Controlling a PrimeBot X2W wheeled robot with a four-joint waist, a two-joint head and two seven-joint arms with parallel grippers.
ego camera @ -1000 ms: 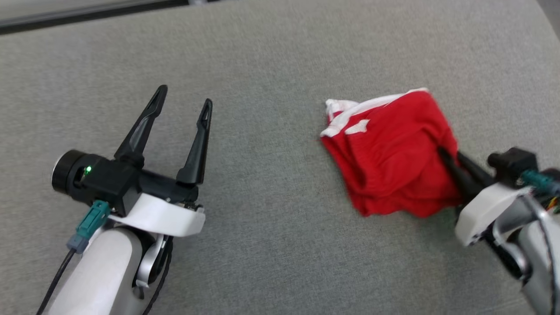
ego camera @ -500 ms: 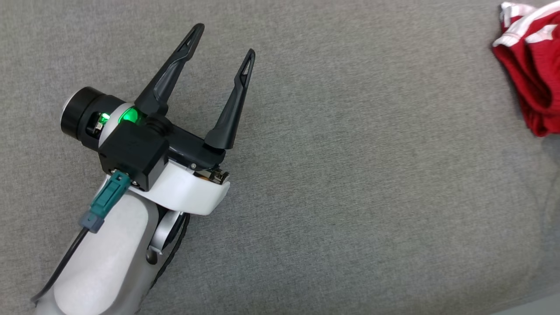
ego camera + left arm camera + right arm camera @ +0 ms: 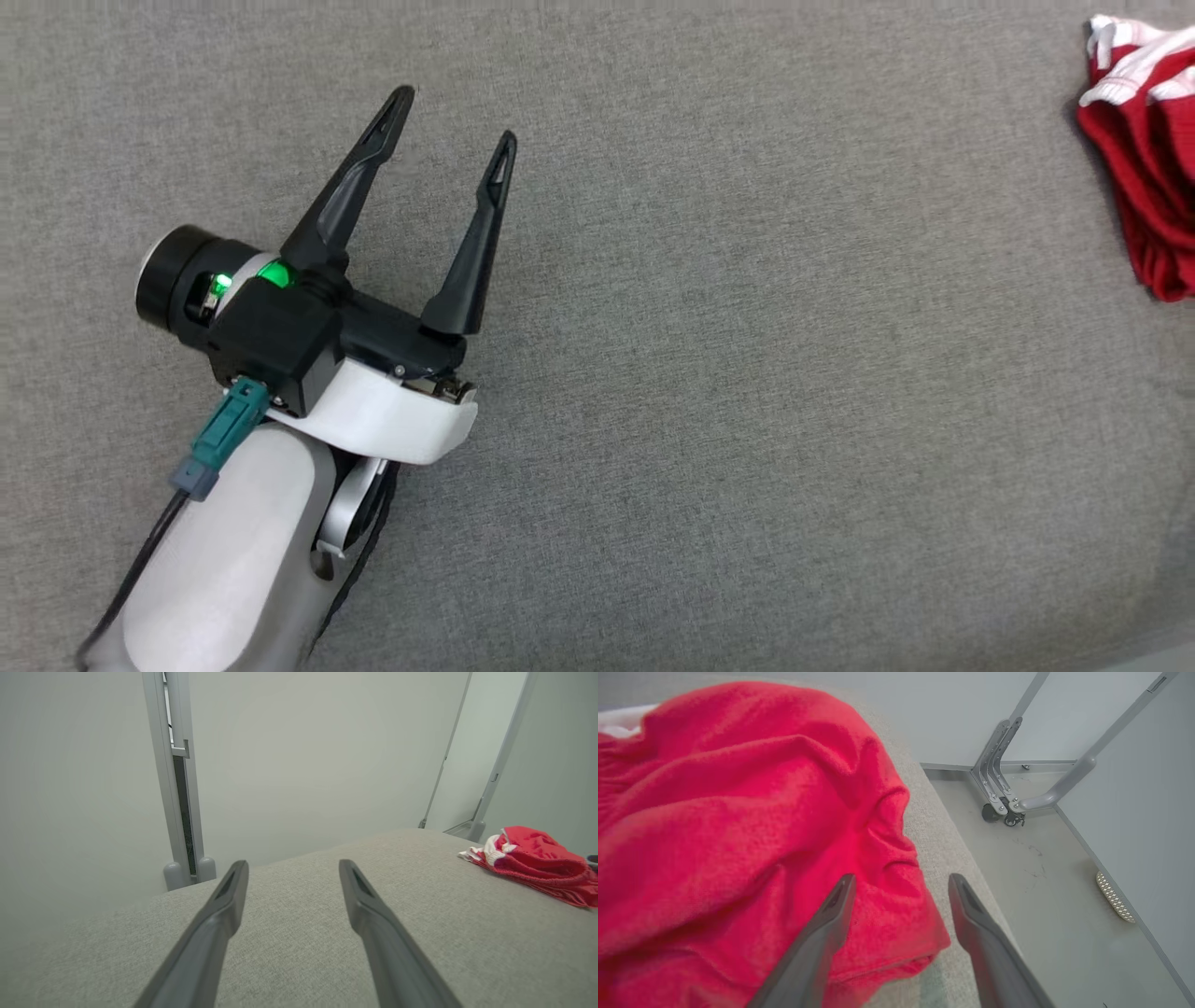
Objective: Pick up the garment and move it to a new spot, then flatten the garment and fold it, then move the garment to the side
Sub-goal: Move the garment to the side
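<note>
Right pincer is held apart and empty over the edge of the crumpled, white-trimmed red knit garment, laid at the far right of the grey fabric surface; left pincer is spread too, well to the left. A fingertip snagged in the loose cloth could cause the bundle to be dragged off the nearby right edge.

One garment, two tools, one grey surface
</note>
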